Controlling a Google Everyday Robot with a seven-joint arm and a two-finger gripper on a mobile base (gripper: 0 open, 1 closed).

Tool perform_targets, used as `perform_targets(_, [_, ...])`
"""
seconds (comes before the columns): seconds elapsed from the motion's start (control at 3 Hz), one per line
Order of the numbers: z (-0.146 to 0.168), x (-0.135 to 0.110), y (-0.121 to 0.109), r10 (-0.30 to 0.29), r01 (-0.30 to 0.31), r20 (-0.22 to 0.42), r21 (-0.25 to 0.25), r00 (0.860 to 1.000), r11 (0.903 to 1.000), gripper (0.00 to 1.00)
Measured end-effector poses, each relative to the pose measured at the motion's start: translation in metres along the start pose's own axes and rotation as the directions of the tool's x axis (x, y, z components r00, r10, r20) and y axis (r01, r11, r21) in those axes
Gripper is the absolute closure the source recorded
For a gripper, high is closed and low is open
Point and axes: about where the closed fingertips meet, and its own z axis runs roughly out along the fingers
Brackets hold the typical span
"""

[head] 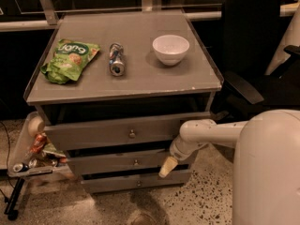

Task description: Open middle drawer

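The middle drawer (pixel 103 164) is the mid-height grey front in the cabinet (pixel 140 86). Its small round knob (pixel 136 162) sits at the centre of the panel, and I place everything else from that knob. Directly above the knob is the taller drawer (pixel 93 135), and directly below it is the shortest drawer (pixel 112 184). The middle front looks shut or nearly so, though the dim light makes the gap hard to judge.

The gripper (pixel 165 168) hangs just to the right of the knob and slightly lower, close to the drawer face but not on the knob. Its pale tip points down and to the left. I cannot tell how far open it is, and it appears to hold nothing.

Far above the knob, on the cabinet top, are a white bowl (pixel 170 49), a can (pixel 116 59) lying on its side and a green snack bag (pixel 69 60).

The drawer is probably a rigid wooden box, moderately heavy, and should slide straight out without flexing. The knob is the only real handhold. It is small, hard and likely slick metal, so the grasp should close squarely around it and sit behind its head. The pull should then be level and straight out from the front, since an angled pull could slip off.
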Motion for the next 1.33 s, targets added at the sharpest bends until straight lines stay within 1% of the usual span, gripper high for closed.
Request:
perform_targets(0.33, [0.007,0.001,-0.005,0.002,-0.002,-0.002,0.003,1.000,1.0000,0.00])
perform_targets(1.0, [0.011,0.005,-0.002,0.003,-0.003,-0.009,-0.005,1.000,1.0000,0.00])
perform_targets(1.33, [0.031,0.023,0.011,0.017,-0.020,-0.046,-0.054,0.999,0.9983,0.19])
